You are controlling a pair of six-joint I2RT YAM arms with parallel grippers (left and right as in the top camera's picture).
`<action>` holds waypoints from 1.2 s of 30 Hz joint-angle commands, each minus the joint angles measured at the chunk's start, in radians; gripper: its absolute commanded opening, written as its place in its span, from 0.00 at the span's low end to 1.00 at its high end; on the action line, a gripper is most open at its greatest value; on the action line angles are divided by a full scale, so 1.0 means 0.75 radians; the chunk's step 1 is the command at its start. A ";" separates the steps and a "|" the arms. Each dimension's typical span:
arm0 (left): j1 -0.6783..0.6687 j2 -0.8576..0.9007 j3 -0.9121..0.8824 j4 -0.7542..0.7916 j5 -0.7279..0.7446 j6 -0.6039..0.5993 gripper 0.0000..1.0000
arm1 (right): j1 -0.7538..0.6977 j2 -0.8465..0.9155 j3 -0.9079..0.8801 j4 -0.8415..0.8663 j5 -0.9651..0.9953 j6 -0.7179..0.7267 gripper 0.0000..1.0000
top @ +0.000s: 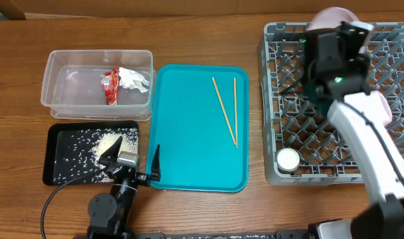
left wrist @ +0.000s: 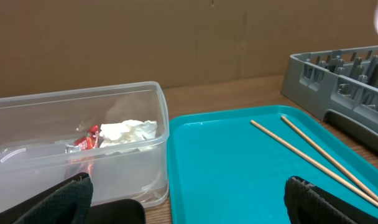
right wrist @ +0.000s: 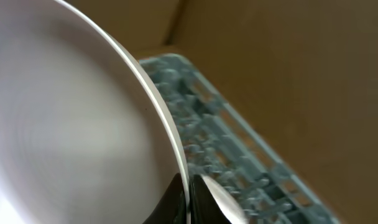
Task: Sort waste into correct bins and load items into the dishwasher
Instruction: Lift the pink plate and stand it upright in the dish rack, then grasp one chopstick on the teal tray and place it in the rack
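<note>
My right gripper is shut on the rim of the round white plate and holds it on edge over the far part of the grey dish rack; the plate's top shows past the arm from overhead. My left gripper is open and empty at the near left corner of the teal tray. Two chopsticks lie on that tray, also in the left wrist view. The clear tub holds the red wrapper and white napkin. The black tray holds rice.
A small white cup sits in the rack's near left corner. Something pale pink shows at the rack's right, partly hidden by the right arm. A cardboard wall stands behind the table.
</note>
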 commanded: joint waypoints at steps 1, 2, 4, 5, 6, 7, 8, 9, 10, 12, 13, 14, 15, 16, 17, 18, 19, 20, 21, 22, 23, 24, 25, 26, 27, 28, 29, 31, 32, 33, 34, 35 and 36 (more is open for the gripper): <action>0.007 -0.014 -0.006 0.000 0.019 0.018 1.00 | -0.089 0.065 0.010 0.094 0.103 -0.025 0.04; 0.007 -0.014 -0.006 0.000 0.019 0.018 1.00 | -0.092 0.079 0.010 0.104 0.065 -0.034 0.04; 0.007 -0.014 -0.006 0.000 0.019 0.018 1.00 | -0.091 0.117 0.010 0.129 0.007 -0.065 0.04; 0.007 -0.014 -0.006 0.000 0.019 0.018 1.00 | -0.085 0.135 0.010 0.139 0.010 -0.066 0.04; 0.007 -0.014 -0.006 0.000 0.019 0.018 1.00 | -0.078 0.157 0.010 0.151 0.011 -0.073 0.04; 0.007 -0.014 -0.006 0.000 0.019 0.018 1.00 | -0.071 0.174 0.010 0.163 0.010 -0.091 0.04; 0.007 -0.014 -0.006 0.000 0.019 0.018 1.00 | -0.064 0.195 0.010 0.178 0.011 -0.105 0.04; 0.007 -0.014 -0.006 0.000 0.019 0.018 1.00 | -0.057 0.211 0.010 0.189 0.010 -0.116 0.04; 0.007 -0.014 -0.006 0.000 0.019 0.018 1.00 | -0.049 0.225 0.010 0.197 0.010 -0.121 0.04; 0.007 -0.014 -0.006 0.000 0.019 0.018 1.00 | -0.033 0.243 0.010 0.203 0.010 -0.121 0.04; 0.007 -0.014 -0.006 0.000 0.019 0.018 1.00 | -0.027 0.248 0.010 0.210 0.011 -0.121 0.04; 0.007 -0.014 -0.006 0.000 0.019 0.018 1.00 | -0.022 0.252 0.010 0.217 0.010 -0.122 0.04; 0.007 -0.014 -0.006 0.000 0.019 0.018 1.00 | -0.018 0.254 0.010 0.221 0.010 -0.121 0.04; 0.007 -0.014 -0.006 0.000 0.019 0.018 1.00 | -0.012 0.255 0.010 0.226 0.010 -0.126 0.07; 0.007 -0.014 -0.006 0.000 0.019 0.018 1.00 | -0.003 0.255 0.010 0.230 0.011 -0.138 0.17; 0.007 -0.014 -0.006 0.000 0.019 0.018 1.00 | 0.005 0.255 0.010 0.231 0.011 -0.157 0.26; 0.007 -0.014 -0.006 0.000 0.019 0.018 1.00 | 0.019 0.251 0.010 0.231 0.022 -0.174 0.35; 0.007 -0.014 -0.006 0.000 0.019 0.018 1.00 | 0.035 0.247 0.010 0.231 0.041 -0.173 0.43; 0.007 -0.014 -0.006 0.000 0.019 0.018 1.00 | 0.052 0.238 0.010 0.231 0.054 -0.174 0.50; 0.007 -0.014 -0.006 0.000 0.019 0.018 1.00 | 0.073 0.226 0.010 0.226 0.056 -0.174 0.53; 0.007 -0.014 -0.006 0.000 0.019 0.018 1.00 | 0.102 0.207 0.010 0.215 0.054 -0.173 0.55; 0.007 -0.014 -0.006 0.000 0.019 0.018 1.00 | 0.142 0.181 0.010 0.200 0.044 -0.169 0.59; 0.007 -0.014 -0.006 0.000 0.019 0.018 1.00 | 0.181 0.157 0.010 0.188 0.016 -0.169 0.62; 0.007 -0.014 -0.006 0.000 0.019 0.018 1.00 | 0.227 0.129 0.010 0.172 -0.028 -0.169 0.65; 0.007 -0.014 -0.006 0.000 0.019 0.018 1.00 | 0.281 0.096 0.010 0.152 -0.105 -0.169 0.67; 0.007 -0.014 -0.006 0.000 0.019 0.018 1.00 | 0.326 0.071 0.010 0.134 -0.195 -0.169 0.68; 0.007 -0.014 -0.006 0.000 0.019 0.018 1.00 | 0.379 0.043 0.010 0.109 -0.329 -0.169 0.68; 0.007 -0.014 -0.006 0.000 0.019 0.018 1.00 | 0.468 0.011 0.010 0.061 -0.629 -0.166 0.68; 0.007 -0.014 -0.006 0.000 0.019 0.018 1.00 | 0.524 0.008 0.010 0.033 -0.899 -0.159 0.68; 0.007 -0.014 -0.006 0.000 0.019 0.018 1.00 | 0.551 0.013 0.009 0.016 -1.062 -0.159 0.66; 0.007 -0.014 -0.006 0.000 0.019 0.018 1.00 | 0.569 0.026 0.005 0.008 -1.183 -0.159 0.64; 0.007 -0.014 -0.006 0.000 0.019 0.018 1.00 | 0.582 0.038 0.001 0.006 -1.281 -0.159 0.63; 0.007 -0.014 -0.006 0.000 0.019 0.018 1.00 | 0.595 0.063 -0.008 0.006 -1.367 -0.158 0.59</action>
